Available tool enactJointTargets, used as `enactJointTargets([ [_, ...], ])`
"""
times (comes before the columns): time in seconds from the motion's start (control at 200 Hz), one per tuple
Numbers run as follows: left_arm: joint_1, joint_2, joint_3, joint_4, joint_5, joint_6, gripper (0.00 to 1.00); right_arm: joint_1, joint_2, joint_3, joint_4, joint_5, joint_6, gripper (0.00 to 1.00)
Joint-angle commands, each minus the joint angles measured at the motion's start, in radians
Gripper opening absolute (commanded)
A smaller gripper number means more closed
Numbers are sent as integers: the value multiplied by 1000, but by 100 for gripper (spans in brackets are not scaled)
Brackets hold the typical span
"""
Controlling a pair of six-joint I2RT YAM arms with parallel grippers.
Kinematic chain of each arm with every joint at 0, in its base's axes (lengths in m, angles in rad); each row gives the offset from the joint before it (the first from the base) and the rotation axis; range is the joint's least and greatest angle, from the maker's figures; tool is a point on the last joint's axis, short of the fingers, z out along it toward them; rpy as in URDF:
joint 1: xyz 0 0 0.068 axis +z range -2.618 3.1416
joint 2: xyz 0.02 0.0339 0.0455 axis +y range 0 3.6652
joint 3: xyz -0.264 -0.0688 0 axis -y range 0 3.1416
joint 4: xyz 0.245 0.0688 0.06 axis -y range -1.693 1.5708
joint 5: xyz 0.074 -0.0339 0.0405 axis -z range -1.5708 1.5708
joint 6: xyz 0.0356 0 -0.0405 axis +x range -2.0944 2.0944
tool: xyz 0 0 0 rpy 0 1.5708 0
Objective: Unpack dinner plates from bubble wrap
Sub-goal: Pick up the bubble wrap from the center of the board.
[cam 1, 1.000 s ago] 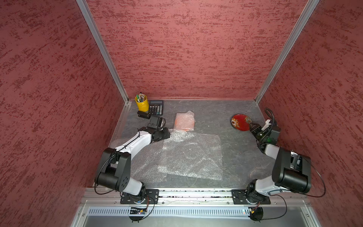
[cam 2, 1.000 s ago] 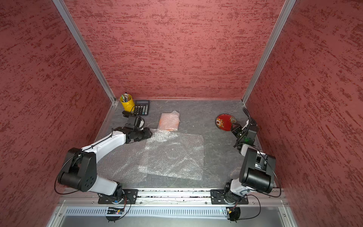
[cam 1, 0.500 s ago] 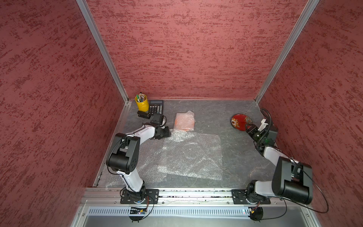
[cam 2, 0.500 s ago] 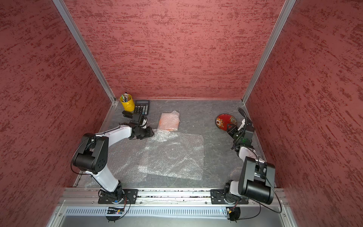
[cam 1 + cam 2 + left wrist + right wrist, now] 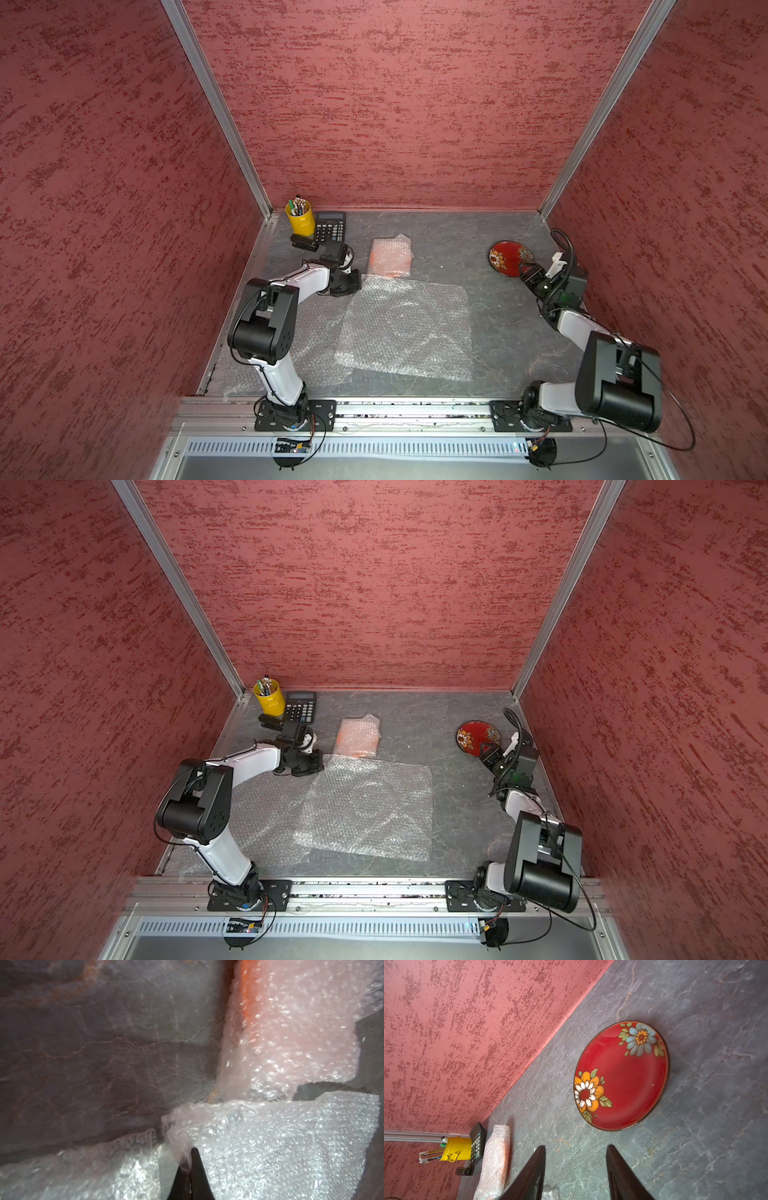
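Bubble wrap lay flat on the grey surface, its far-left corner pinched in the left pincer. Just behind sat a wrapped orange plate. Farther right, the red flowered plate lay bare; the right pincer stood spread beside it, empty.

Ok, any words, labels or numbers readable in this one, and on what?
Nothing can be read.
On the calculator: key markings, too small to read.
On the bubble wrap and the plate: no text visible, only painted flowers on the plate.
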Motion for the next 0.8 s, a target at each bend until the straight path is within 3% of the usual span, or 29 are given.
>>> enactJointTargets([
  [0.0, -13, -101, 26, -92, 21, 30, 0, 4, -11, -9, -6, 7, -13, 50],
  [0.205, -14, -287, 58, -252, -38, 44, 0, 4, -15, -11, -7, 11, -15, 50],
  [0.426, -6, -442, 187, -454, -196, 86, 0, 5, -20, -15, -4, 5, -9, 50],
  [0.797, 116, -512, 392, -645, -427, 169, 0, 5, -28, -21, 2, 2, -3, 50],
])
